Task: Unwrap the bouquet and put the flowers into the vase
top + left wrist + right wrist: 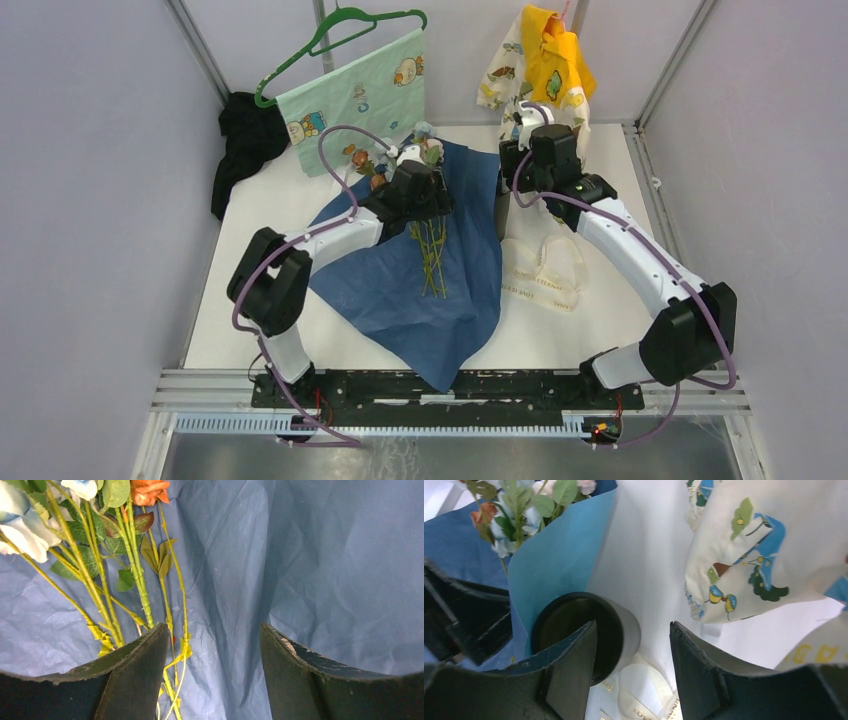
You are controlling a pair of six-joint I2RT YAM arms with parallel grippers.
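Overhead only: takes in the whole layout. Finds wrapping paper (400, 300) spread open, dark side up, mid-counter (590, 330). Flowers (432, 255) on it, stems toward the arm bases, heads at the far edge. Along the back wall: green cloth (365, 95) on a green hanger (330, 30), yellow and white shirt (540, 65), black cloth (245, 145). Cream ribbon (548, 270) just right of the paper. Cannot place the vase with certainty here, under the right arm.

Left wrist only: resolves thin green stems, small leaves, one orange bloom and pale blue blooms against creased paper.

Right wrist only: shows vase (574, 625), dark, round rim toward the lens, just beside the paper's raised light-blue edge. Flower heads behind it, printed shirt close on the right.

Writing: gold letters on the cream ribbon, cut off and too small to read.

Left pincer (215, 635): wide apart over the paper, nothing between. Stems pass one finger (135, 675); cannot tell whether touching.

Right pincer (631, 627): apart, not clamped. One finger (574, 670) over the vase mouth, the other clear of the wall; cannot tell whether touching.
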